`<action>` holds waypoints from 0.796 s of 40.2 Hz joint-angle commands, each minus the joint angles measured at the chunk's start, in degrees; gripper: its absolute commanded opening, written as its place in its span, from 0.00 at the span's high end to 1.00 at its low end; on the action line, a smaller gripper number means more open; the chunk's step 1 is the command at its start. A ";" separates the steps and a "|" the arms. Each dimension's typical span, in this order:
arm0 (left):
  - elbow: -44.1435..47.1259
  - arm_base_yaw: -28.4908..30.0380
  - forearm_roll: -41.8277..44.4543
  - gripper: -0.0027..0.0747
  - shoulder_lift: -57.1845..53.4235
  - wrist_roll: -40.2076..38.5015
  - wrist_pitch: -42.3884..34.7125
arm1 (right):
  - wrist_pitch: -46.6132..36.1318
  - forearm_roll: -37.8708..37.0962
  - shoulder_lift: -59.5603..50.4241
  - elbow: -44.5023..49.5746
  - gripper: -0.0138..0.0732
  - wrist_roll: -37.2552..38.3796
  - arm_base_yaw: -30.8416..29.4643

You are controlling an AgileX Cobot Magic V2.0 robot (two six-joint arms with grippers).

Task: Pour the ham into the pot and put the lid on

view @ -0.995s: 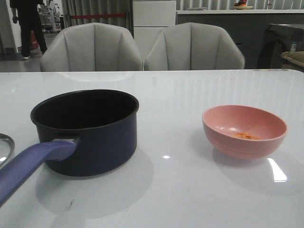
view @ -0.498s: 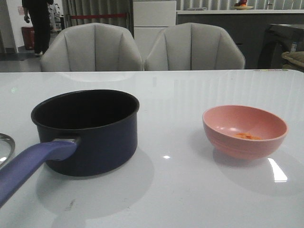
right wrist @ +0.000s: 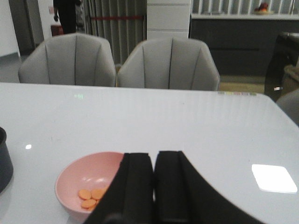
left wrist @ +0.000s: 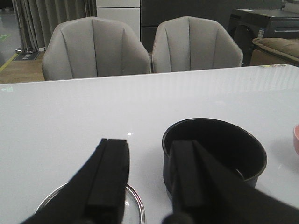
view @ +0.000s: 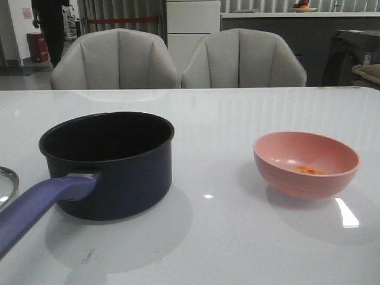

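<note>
So the navy saucepan (view: 107, 163) sits on the glossy white worktop (view: 237, 113), upright and with nothing visible inside it, its purplish-blue handle (view: 38, 205) sticking out toward the camera side. Neither arm shows up in the front view — you only get the claws from the wrist cams.

Left claw (left wrist: 150, 175): fingers spread apart, nothing between them, hanging above the worktop. The pot is just ahead of it and a bit off to its right-finger side, partly hidden behind that finger. The glass lid (left wrist: 124, 205) lies flat on the worktop right under the left finger (left wrist: 110, 179) — only its steel rim and a slice of glass are visible, so I can't make out the knob or any lettering. In the front view just a sliver of the lid's rim pokes in at the edge, beside the handle.

Right claw (right wrist: 153, 184): the 2 black fingers are pressed together with barely a slit between them, holding nothing. The pink bowl (view: 306, 163) is directly below and slightly ahead of it, toward the left-finger side, and the fingers cover part of the bowl's near rim. The ham (right wrist: 91, 196) is still in the bowl — a few small flat orange bits clustered on the bottom, close to the claw side.

The bowl and the pot stand well apart on the worktop. Beyond the far edge there are 2 grey upholstered chairs (view: 178, 59) side by side, and a person in dark clothes (view: 50, 24) is standing way back in the room.
</note>
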 commanded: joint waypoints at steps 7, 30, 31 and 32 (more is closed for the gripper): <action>-1.33 -0.42 -0.11 0.60 0.63 0.02 -5.82 | 1.10 0.81 9.21 -7.57 0.66 1.34 -0.29; -1.33 -0.42 -0.11 0.60 0.63 0.02 -5.94 | 15.19 6.83 39.51 -24.86 0.33 1.34 -0.23; -1.33 -0.42 -0.11 0.60 0.63 0.02 -5.94 | 15.54 7.45 41.13 -26.12 0.33 1.34 -0.23; -1.33 -0.42 -0.11 0.60 0.63 0.02 -5.94 | 16.16 7.80 43.25 -27.46 0.33 1.34 -0.23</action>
